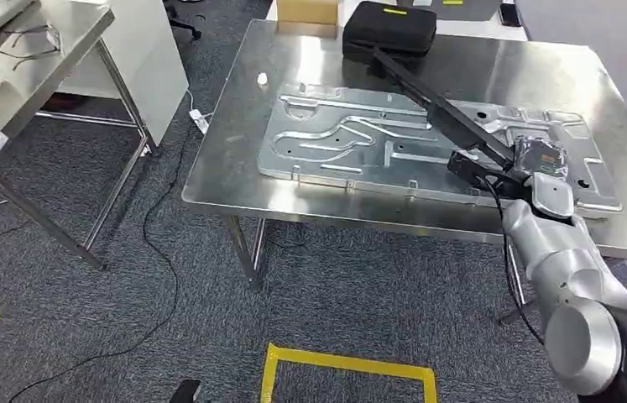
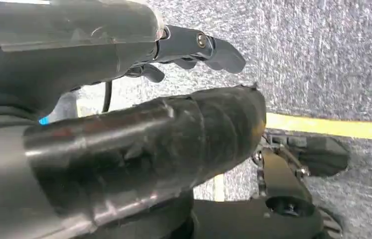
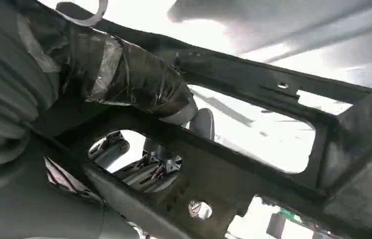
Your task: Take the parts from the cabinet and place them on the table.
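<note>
The long black frame part [image 1: 436, 101] runs diagonally over the steel table [image 1: 226, 180], from the right hand [image 1: 536, 164] near the table's front right up and away toward the black case [image 1: 389, 29] at the far edge. Its near end sits in that hand, so the long axis points away from the robot and to its left, crossing above the big stamped metal panel [image 1: 343, 138] that lies flat on the tabletop. The right arm [image 1: 566, 260] is plainly the working one. The left hand [image 2: 139, 144] hangs low over grey carpet and a yellow floor line [image 2: 333, 128], well apart from the table.

In the right wrist view the taped thumb [image 3: 134, 79] is pressed across one black bar of the frame, with grey fingers [image 3: 156, 162] showing through an opening on the far side, so the right hand is clamped on the part. Whether the frame's far end rests on the panel or hangs just above it is hard to judge from the head view. The left hand carries nothing; its fingers [image 2: 213, 50] are extended and apart from the thumb.

The coming move likely turns on lowering the held end and letting go.
</note>
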